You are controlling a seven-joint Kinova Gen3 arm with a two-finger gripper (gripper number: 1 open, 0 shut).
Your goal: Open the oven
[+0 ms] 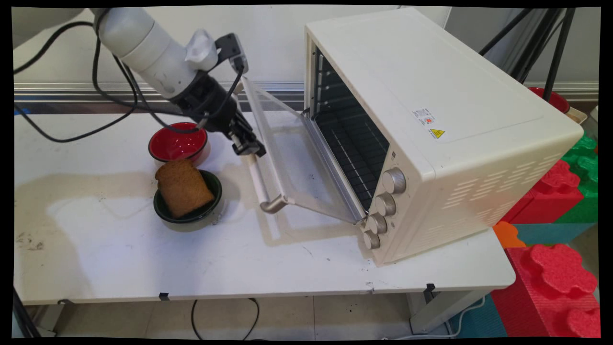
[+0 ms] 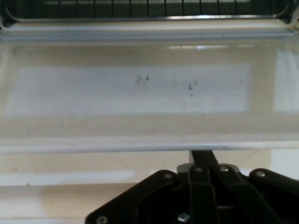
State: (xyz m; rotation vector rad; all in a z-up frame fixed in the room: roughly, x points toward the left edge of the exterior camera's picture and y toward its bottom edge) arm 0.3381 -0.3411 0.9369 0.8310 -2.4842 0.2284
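Handle [image 1: 258,179] of the oven [image 1: 431,129] door [image 1: 297,158] sits right at the hand [image 1: 249,146], bar running crosswise to it, door half-open beyond. Looks shut, not clenched on the handle. Bread [image 1: 183,187] nearby.

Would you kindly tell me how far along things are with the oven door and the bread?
Done: the oven door is swung partly open, not yet flat. In hand: the gripper is at the door's handle, near its middle; it is shut, not gripping. Left: the bread lies in the green bowl beside the red bowl, outside the oven.
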